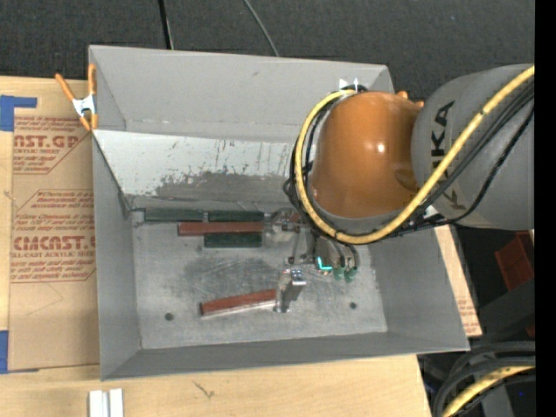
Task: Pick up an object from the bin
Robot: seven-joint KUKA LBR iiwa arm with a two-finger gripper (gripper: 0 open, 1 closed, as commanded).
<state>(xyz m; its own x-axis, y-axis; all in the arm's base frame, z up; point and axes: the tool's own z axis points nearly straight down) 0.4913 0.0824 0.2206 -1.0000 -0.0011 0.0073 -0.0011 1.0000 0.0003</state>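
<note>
Matt metal, glossy cover.
The grey bin [115, 250] is dull sheet metal, its floor and back wall scratched rough; the orange cover [360, 163] shines smooth; the red-brown bar [236, 303] near the front edge looks matt, possibly plastic.

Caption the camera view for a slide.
Gripper over right end of flat red-brown stick in grey metal bin.

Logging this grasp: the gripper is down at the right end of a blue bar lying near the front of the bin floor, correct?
Not quite. The camera view shows that bar is reddish-brown, not blue; the gripper is down at its right end, near the front of the bin floor.
</note>
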